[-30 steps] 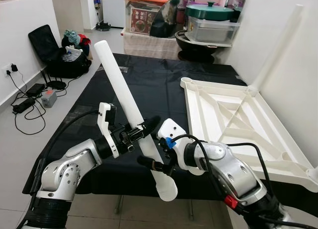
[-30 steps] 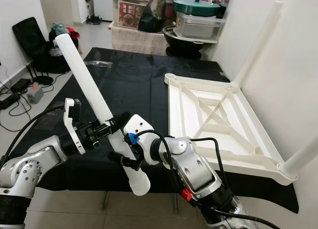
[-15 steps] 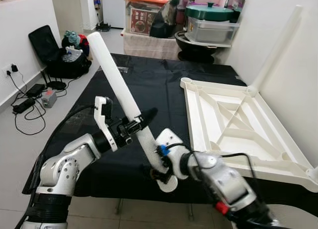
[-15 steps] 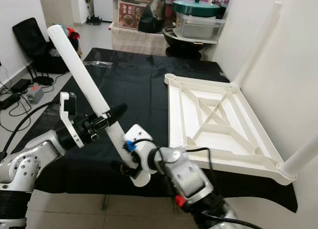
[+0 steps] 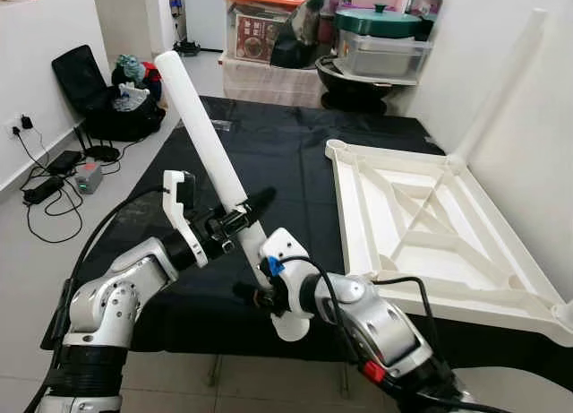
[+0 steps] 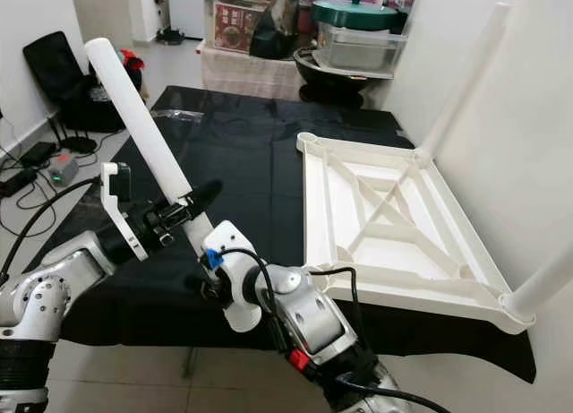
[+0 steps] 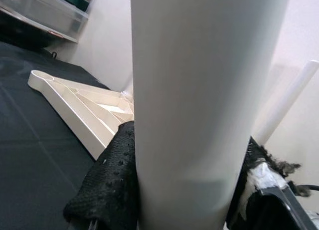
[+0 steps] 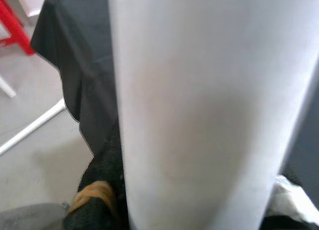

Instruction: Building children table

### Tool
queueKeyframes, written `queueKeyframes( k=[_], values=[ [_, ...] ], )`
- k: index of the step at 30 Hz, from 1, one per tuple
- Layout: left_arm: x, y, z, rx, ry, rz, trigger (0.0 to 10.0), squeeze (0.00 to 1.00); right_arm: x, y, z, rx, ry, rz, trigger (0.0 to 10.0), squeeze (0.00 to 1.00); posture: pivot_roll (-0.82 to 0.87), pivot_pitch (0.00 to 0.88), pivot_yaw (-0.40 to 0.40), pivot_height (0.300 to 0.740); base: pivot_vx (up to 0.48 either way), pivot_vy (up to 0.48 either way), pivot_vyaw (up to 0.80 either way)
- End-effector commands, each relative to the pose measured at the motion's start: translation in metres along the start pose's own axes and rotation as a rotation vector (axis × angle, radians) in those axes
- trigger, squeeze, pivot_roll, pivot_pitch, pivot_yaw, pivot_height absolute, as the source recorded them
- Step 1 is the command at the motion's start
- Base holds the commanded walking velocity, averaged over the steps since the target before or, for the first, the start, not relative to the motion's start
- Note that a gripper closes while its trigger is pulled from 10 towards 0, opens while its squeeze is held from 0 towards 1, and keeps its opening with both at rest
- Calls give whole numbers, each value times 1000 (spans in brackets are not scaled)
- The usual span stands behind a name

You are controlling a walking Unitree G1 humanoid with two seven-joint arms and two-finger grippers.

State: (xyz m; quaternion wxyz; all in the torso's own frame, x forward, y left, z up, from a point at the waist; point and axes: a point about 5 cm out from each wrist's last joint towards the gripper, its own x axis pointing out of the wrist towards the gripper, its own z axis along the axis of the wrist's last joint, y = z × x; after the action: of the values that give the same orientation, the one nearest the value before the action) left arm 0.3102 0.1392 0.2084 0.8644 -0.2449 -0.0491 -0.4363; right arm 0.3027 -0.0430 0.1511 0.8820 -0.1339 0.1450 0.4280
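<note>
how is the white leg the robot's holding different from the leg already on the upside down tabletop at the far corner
The held leg is loose, clamped by the left hand and the right hand over the black cloth; the fitted leg stands in the corner of the tabletop. The held leg tilts toward the robot's left; the fitted leg leans along the wall. Both are plain white tubes.

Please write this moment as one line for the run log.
left tool: shut on table leg | right tool: shut on table leg, lower end | tabletop: upside down on black cloth
</note>
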Motion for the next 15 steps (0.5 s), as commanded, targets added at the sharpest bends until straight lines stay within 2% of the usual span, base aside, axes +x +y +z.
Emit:
queueKeyframes(
  k=[1, 12, 13, 15],
  values=[
    [6, -5, -5, -44, 1, -44, 2902, 0, 2, -5, 4, -5, -34, -49, 0, 0, 90, 0, -94, 740, 0, 0, 0],
    [7, -5, -7, -50, 5, -43, 2941, 0, 2, -13, 14, 41, -111, -107, 0, 0, 91, 0, -94, 740, 0, 0, 0],
    [6, -4, -7, -34, 12, -30, 5059, 0, 2, -14, 17, 49, -127, -113, 0, 0, 88, 0, -92, 740, 0, 0, 0],
    [6, -4, -7, -34, 12, -30, 5059, 0, 2, -14, 17, 49, -127, -113, 0, 0, 88, 0, -92, 740, 0, 0, 0]
  ],
)
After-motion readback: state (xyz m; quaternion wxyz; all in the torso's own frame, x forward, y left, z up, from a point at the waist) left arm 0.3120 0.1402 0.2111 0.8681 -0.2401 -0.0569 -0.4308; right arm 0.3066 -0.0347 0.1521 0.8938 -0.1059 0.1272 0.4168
